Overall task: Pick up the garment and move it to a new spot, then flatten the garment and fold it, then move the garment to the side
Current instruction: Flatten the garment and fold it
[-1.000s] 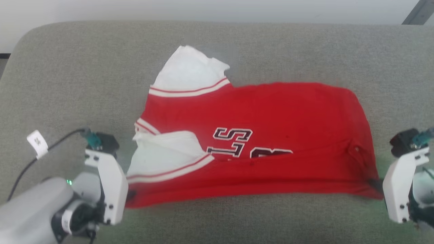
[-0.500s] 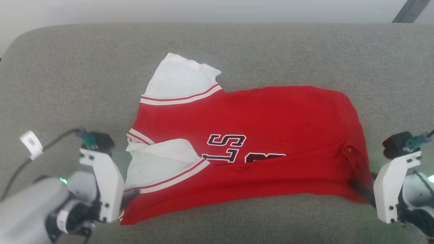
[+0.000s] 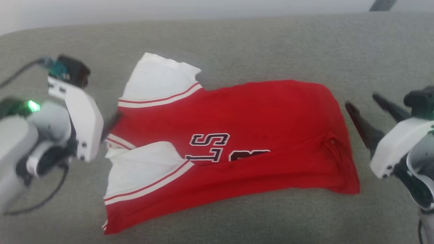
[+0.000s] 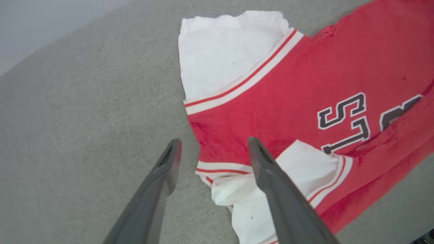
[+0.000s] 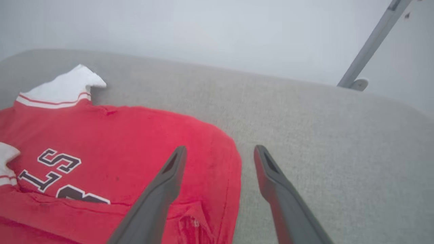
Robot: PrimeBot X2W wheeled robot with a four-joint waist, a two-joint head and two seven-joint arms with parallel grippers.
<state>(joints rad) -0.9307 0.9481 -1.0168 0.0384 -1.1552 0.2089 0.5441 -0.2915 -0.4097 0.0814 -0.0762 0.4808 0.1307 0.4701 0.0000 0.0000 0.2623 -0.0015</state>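
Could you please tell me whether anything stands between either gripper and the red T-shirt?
Nothing visible does. The left gripper and right gripper, both open, are beside opposite ends of the garment, which lies on the grey cushion.

"What does your left arm look like?"

"You see a pale grey forearm (image 3: 13,142) and a white angular housing (image 3: 83,115) with small dark screws (image 3: 83,144). A green light (image 3: 33,106) glows beside it, and a black cable (image 3: 20,69) meets a teal plug (image 3: 59,67)."

"And the ends?"

"Your left gripper (image 4: 214,141) and right gripper (image 5: 220,148) have long, dark grey fingers (image 4: 156,193) tapering to points. The right has a white shell (image 3: 395,152) too."
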